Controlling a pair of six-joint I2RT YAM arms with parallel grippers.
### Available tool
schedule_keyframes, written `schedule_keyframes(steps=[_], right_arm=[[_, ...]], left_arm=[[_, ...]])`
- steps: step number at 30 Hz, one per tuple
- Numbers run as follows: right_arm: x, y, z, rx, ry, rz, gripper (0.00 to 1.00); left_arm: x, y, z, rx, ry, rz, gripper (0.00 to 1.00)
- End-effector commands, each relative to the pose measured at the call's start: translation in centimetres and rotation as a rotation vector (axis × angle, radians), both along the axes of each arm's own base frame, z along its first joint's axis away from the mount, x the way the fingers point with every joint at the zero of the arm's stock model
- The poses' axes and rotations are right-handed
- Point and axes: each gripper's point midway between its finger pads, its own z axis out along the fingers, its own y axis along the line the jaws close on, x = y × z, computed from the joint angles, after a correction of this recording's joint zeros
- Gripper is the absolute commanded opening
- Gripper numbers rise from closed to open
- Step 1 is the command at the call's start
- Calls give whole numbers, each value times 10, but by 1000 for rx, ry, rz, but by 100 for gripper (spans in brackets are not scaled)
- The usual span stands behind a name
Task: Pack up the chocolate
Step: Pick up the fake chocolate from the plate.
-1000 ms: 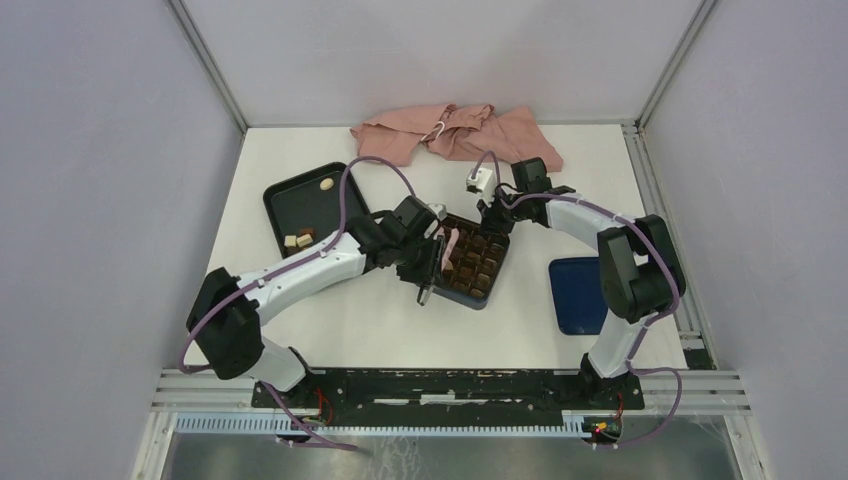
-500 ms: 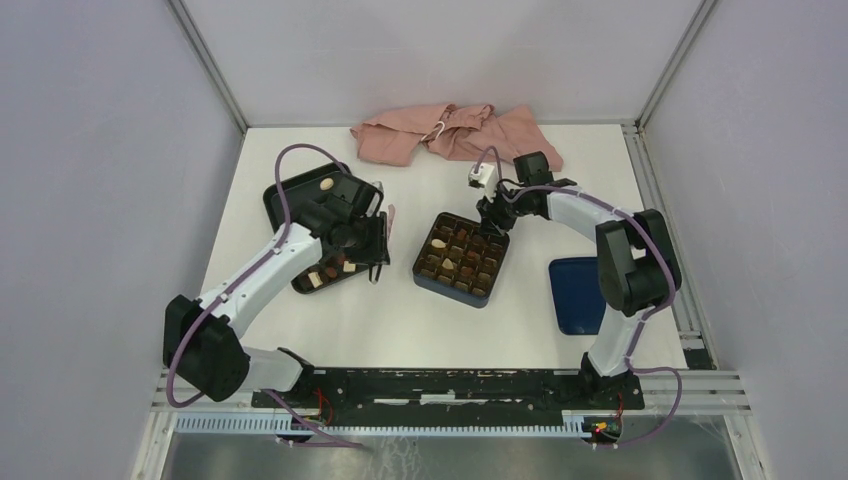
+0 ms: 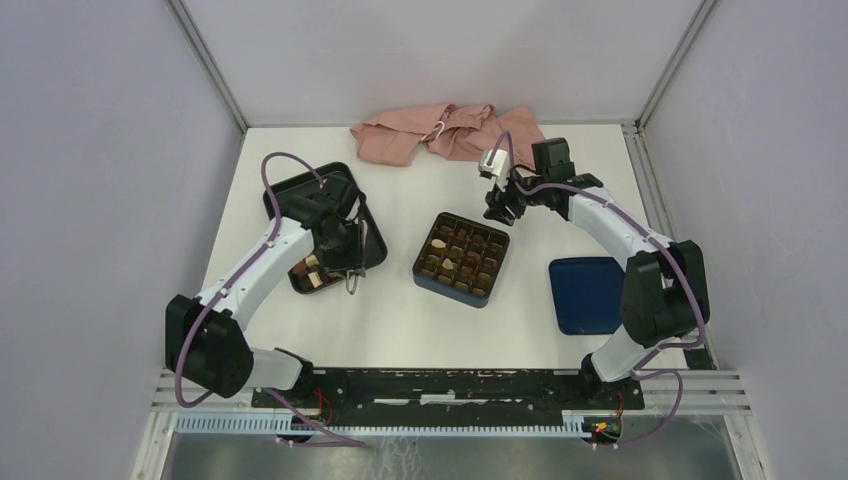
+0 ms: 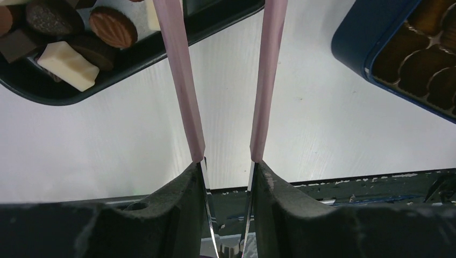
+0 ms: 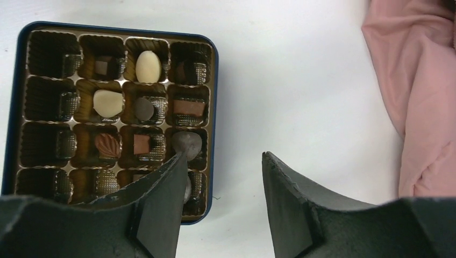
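Left gripper [image 3: 352,278] had swung left from the box [image 3: 448,289] to the black tray [image 3: 290,197] over the last second. The right gripper [image 3: 500,212] had drawn back off the box's far right corner, and its jaws had parted.

Left fingers [image 4: 185,97]: narrowly apart over the tray's near edge, bare table [image 3: 400,320] showing between them. Tongs held between them; tips outside the wrist view.

Right jaws: wide apart, empty, above the table by that corner.

Of the chocolate [image 5: 107,102], several pieces sat in the box's cells, among them a cream oval [image 5: 148,66] and a dark round piece [image 5: 186,143] at the wall nearest the right gripper. Loose pieces [image 4: 67,64] lay at the tray's near end.

Blue lid [image 3: 585,295] lay right of the box, and pink cloth [image 3: 450,135] at the far edge.
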Motion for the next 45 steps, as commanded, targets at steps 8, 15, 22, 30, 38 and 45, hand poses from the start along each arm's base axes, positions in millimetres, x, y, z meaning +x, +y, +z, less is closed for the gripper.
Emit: schedule_keyframes(steps=[8, 15, 22, 30, 38, 45], right_arm=[[-17, 13, 17, 73, 2, 103, 59], [-23, 18, 20, 101, 18, 130, 59], [-25, 19, 27, 112, 2, 137, 59], [-26, 19, 28, 112, -2, 140, 59], [-26, 19, 27, 116, 2, 145, 59], [-27, 19, 26, 120, 7, 146, 59]], left_arm=[[-20, 19, -11, 75, 124, -41, 41], [-33, 26, -26, 96, 194, -34, 42], [-15, 21, -41, 98, 231, -57, 42], [6, 31, -47, 147, 253, -51, 43], [10, 41, -55, 188, 282, -37, 44], [14, 38, -62, 180, 302, -44, 45]])
